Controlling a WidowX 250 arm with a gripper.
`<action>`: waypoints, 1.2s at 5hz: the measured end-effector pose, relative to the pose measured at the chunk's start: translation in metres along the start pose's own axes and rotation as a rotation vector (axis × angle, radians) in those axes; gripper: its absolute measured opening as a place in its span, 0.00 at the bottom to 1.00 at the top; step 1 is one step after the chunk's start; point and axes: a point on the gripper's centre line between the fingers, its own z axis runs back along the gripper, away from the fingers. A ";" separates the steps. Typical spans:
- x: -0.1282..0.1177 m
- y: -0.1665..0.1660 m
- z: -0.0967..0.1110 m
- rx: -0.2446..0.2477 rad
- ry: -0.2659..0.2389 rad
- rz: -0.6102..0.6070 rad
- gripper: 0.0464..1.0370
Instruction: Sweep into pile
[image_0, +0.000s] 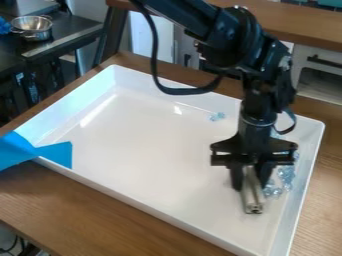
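In the camera view, the gripper (251, 183) clasps a metal tool (252, 200) over a white tray (153, 150), clear bits (286, 174) lying just beside it at two o'clock and a small cluster (217, 116) well apart at eleven. Probably light, hard and slippery, the bits suit a push at their outer edge.

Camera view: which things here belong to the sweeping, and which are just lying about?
Part of the sweeping:
- metal tool, held in the gripper
- clear bluish pieces
- white tray

Just lying about:
- blue tape at the tray's left edge
- metal pot, upper left
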 end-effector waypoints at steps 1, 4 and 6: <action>0.004 -0.013 -0.002 -0.031 0.011 0.100 0.34; 0.031 -0.025 0.000 -0.053 -0.034 0.187 0.34; 0.028 -0.001 0.019 -0.089 0.082 0.229 0.34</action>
